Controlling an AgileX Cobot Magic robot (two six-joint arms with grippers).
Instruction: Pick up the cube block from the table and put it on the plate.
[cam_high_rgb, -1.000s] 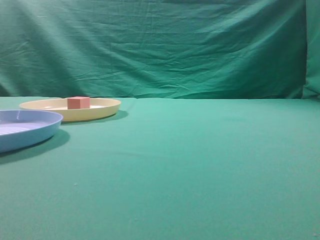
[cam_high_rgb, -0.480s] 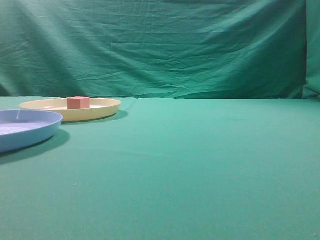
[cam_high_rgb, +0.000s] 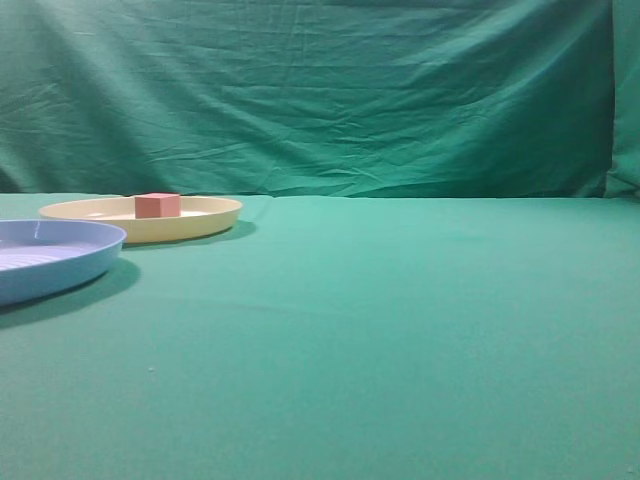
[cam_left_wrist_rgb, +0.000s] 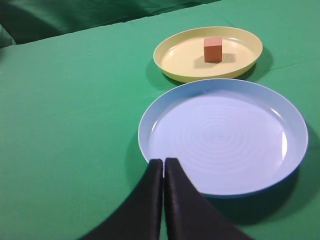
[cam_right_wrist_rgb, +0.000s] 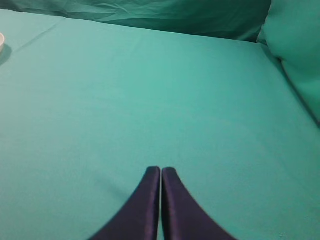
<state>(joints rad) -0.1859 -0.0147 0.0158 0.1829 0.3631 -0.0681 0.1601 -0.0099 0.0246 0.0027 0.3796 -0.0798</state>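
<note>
The left end effector (cam_left_wrist_rgb: 163, 162) is pressed closed on nothing, its tips at the near rim of a ridged light blue round plate (cam_left_wrist_rgb: 223, 135). Just beyond lies the shallow cream-yellow round plate (cam_left_wrist_rgb: 175, 50), bearing the small pinkish-red cube block (cam_left_wrist_rgb: 213, 49). The right end effector (cam_right_wrist_rgb: 160, 171), likewise closed and empty, hangs over bare green cloth table (cam_right_wrist_rgb: 150, 100).

Even, soft light from above casts dark shadows under the blue plate (cam_left_wrist_rgb: 222, 135) beyond the left gripper (cam_left_wrist_rgb: 163, 162); frames slightly grainy.

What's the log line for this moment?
cube block: resting on plate | left gripper: shut, empty, by blue plate | right gripper: shut, empty, over table
</note>
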